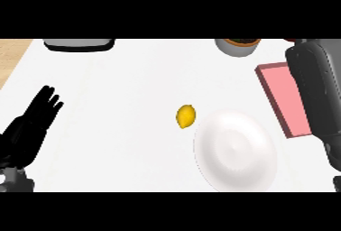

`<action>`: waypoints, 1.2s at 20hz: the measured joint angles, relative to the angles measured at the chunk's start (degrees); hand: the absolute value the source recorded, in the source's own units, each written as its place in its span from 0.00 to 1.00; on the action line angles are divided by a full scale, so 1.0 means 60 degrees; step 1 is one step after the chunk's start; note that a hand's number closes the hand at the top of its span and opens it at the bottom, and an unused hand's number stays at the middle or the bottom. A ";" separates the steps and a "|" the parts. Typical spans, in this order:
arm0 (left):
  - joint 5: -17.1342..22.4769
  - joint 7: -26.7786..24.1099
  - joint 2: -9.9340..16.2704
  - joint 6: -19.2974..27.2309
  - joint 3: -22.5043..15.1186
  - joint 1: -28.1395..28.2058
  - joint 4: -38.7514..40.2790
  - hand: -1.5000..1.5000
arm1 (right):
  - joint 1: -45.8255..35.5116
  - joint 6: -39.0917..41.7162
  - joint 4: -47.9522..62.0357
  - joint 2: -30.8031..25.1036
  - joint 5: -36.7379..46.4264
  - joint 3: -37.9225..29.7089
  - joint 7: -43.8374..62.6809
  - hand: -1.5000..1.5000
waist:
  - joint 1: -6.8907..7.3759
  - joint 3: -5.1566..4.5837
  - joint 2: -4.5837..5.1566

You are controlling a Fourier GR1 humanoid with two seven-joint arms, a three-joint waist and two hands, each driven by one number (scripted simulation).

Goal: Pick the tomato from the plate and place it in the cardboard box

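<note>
The white plate [234, 151] lies at the lower centre right with nothing on it. A sliver of the red tomato shows at the top edge, by my right hand. A pink, open box [282, 92] sits at the right edge, its right part covered by my right arm. My right hand [308, 63] is stretched over the box's far end as a dark shape, and what it holds, if anything, is hidden. My left hand [34, 122] rests open at the left edge, fingers pointing up.
A yellow lemon [186, 116] lies just left of the plate's upper rim. A grey bowl [237, 45] with dark contents stands at the back, and a grey and black object [78, 44] at the back left. The counter's wooden edge [12, 54] shows far left.
</note>
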 measured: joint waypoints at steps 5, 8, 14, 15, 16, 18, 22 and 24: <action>-0.0034 -0.0089 -0.0009 -0.0091 0.0018 -0.0037 0.0118 0.50 | 0.0500 -0.0700 0.0456 -0.0395 -0.0188 -0.0399 -0.0910 1.00 | 0.0031 0.0003 0.0019; -0.0018 0.0068 -0.0044 -0.0035 0.0005 -0.0132 0.0033 0.50 | 0.0676 -0.1283 0.1119 -0.0606 -0.0289 -0.0689 -0.1467 1.00 | 0.0057 0.0002 0.0029; -0.0149 0.0003 -0.0228 0.0032 -0.0121 -0.0018 -0.0042 0.50 | 0.1263 -0.2085 0.2204 -0.0483 -0.0924 -0.1313 -0.2285 1.00 | 0.0081 0.0008 0.0038; -0.0174 0.0018 -0.0231 0.0051 -0.0130 -0.0060 0.0000 0.50 | 0.1363 -0.2054 0.2382 -0.0464 -0.1069 -0.1446 -0.2321 1.00 | 0.0075 0.0006 0.0040; -0.0179 0.0101 -0.0232 0.0077 -0.0147 -0.0077 -0.0086 0.50 | 0.1352 -0.2112 0.2614 -0.0453 -0.1123 -0.1571 -0.2230 0.00 | 0.0089 0.0008 0.0044; -0.0161 0.0159 -0.0175 0.0074 -0.0093 -0.0161 -0.0061 0.50 | 0.1472 -0.2094 0.2789 -0.0384 -0.1336 -0.1812 -0.2035 0.00 | 0.0068 0.0007 0.0036; -0.0180 0.0041 -0.0211 -0.0011 -0.0083 0.0076 -0.0116 0.50 | 0.2003 -0.2302 0.3071 -0.0311 -0.1840 -0.2085 -0.2717 0.00 | 0.0059 0.0006 0.0027; -0.0185 0.0113 -0.0246 0.0044 -0.0088 -0.0008 -0.0122 0.50 | 0.2191 -0.2492 0.2923 -0.0251 -0.2064 -0.2135 -0.3107 0.00 | 0.0039 0.0008 0.0023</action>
